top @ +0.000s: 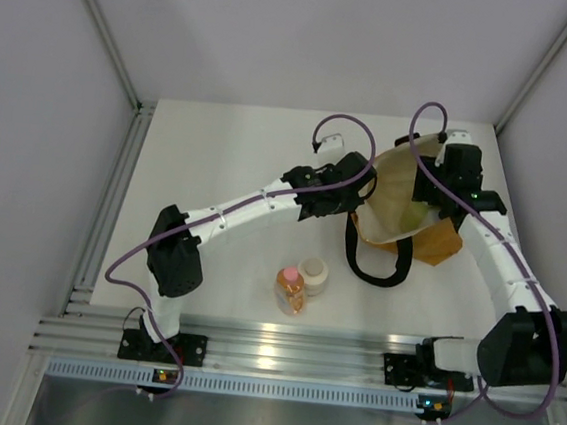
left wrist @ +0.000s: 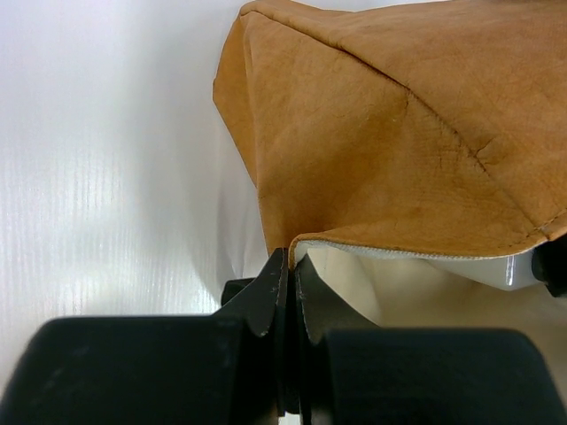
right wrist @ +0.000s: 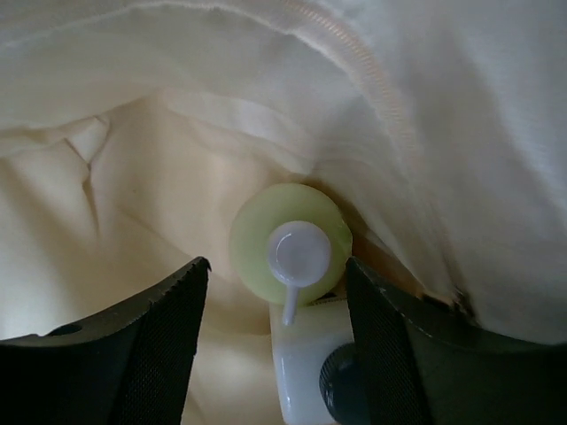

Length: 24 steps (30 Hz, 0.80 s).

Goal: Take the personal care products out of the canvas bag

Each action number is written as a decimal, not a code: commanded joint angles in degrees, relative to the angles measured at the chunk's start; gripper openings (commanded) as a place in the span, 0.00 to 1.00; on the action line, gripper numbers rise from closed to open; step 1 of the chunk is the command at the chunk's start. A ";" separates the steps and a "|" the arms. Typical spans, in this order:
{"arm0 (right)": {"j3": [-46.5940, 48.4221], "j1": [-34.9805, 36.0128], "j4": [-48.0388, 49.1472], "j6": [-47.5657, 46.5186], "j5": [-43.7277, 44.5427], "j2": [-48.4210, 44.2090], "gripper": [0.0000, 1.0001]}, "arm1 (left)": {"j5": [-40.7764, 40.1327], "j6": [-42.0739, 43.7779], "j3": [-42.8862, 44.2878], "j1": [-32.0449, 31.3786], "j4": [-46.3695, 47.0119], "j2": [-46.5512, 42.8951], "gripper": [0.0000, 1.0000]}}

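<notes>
Black fingers [right wrist: 151, 345] of the right pincer [right wrist: 276, 266] stand apart inside the canvas bag [left wrist: 399, 133], straddling the pale green bottle [right wrist: 252, 243], whose white cap faces the lens. The white squarish bottle [right wrist: 301, 363] lies against it. At the bag's rim the left pincer [left wrist: 289, 266] is clamped on the fabric. Outside the bag, near its black handle [top: 370, 278], the orange bottle [top: 290, 292] and the cream jar [top: 314, 274] stand touching on the counter [top: 229, 157].

Canvas bag [top: 439, 244] sits far right on the table [top: 228, 167], with the round bottle [right wrist: 257, 239] inside it touching the squarish bottle [right wrist: 306, 354]. Front centre, left of the bag, the small bottle [top: 290, 290] stands against the jar [top: 313, 274] on its right.
</notes>
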 commanded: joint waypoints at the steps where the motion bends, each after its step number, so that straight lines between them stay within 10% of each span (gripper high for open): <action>1: 2.62 -1.62 2.47 -2.65 -0.72 2.70 0.62 | 0.27 0.15 1.73 -0.26 0.32 0.53 0.00; 24: 5.08 -4.96 2.03 -8.01 -7.50 12.90 0.49 | -0.08 1.38 2.17 -0.26 0.32 0.27 0.00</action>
